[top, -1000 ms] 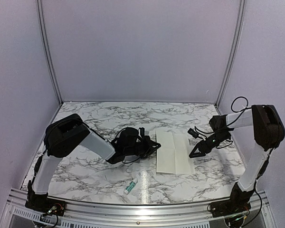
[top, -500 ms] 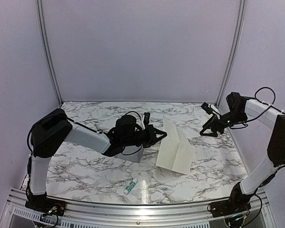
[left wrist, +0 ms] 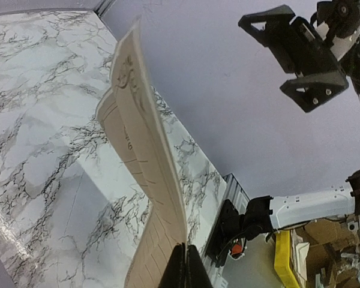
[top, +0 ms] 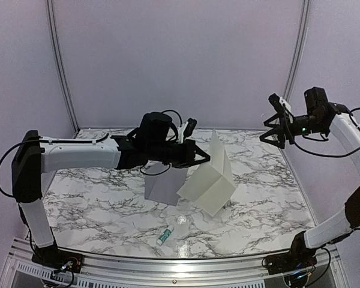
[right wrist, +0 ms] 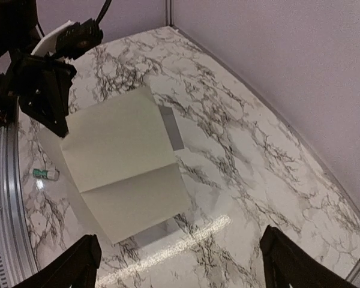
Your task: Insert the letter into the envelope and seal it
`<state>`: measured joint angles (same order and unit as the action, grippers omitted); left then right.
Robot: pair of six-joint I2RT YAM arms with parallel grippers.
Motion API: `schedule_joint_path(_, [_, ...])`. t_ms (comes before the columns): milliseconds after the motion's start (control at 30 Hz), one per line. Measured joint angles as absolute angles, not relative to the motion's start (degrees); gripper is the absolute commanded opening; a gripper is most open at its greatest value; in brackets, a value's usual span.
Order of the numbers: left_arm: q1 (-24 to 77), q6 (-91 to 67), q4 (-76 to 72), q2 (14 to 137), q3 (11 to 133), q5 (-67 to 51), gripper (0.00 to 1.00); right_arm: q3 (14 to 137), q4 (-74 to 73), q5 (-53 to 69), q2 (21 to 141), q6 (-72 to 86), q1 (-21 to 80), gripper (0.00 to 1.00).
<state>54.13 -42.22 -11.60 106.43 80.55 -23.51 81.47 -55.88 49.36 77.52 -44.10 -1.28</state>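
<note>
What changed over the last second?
Left gripper, shut on the letter at its edge, lifted it off the table, tilted up. Right gripper rose and pulled back right, jaws open. Envelope and tube stayed on the table.

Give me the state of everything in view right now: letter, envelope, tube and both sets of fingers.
letter: lifted by one edge, bent at a crease, outside the envelope.
envelope: on the table, partly hidden behind the letter; flap not readable.
tube: lying on its side on the table, nothing touching it.
left fingers: shut on the letter's edge.
right fingers: open, empty, raised above the table.
</note>
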Motion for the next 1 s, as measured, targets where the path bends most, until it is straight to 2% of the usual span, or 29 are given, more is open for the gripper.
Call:
schedule_joint_path(100, [54.2, -34.0, -2.9, 104.0, 84.4, -25.9, 0.0, 86.7, -59.3, 53.6, 79.1, -48.2, -0.5, 0.72])
schedule_joint_path(167, [54.3, -28.3, 1.8, 101.7, 84.5, -27.5, 0.0, 86.8, -61.1, 55.2, 79.7, -50.5, 0.9, 0.69])
schedule_joint_path(433, [55.9, -11.8, 19.6, 99.3, 88.2, -28.5, 0.0, 80.0, -61.1, 55.6, 78.3, -49.6, 10.0, 0.72])
schedule_joint_path(600, [57.5, -7.6, 24.7, 99.3, 89.2, -28.6, 0.0, 77.6, -58.7, 55.2, 75.5, -47.8, 13.6, 0.72])
schedule_joint_path(800, [59.8, -5.1, 27.1, 99.3, 89.6, -28.3, 0.0, 74.7, -58.1, 55.3, 77.7, -48.7, 15.9, 0.71])
schedule_joint_path(933, [60.6, -4.3, 27.7, 99.3, 91.2, -27.9, 0.0, 72.9, -58.0, 55.6, 80.7, -50.1, 18.8, 0.66])
schedule_joint_path(1000, [60.8, -3.7, 27.7, 99.3, 91.9, -27.8, 0.0, 72.0, -58.2, 55.9, 81.4, -51.0, 20.6, 0.56])
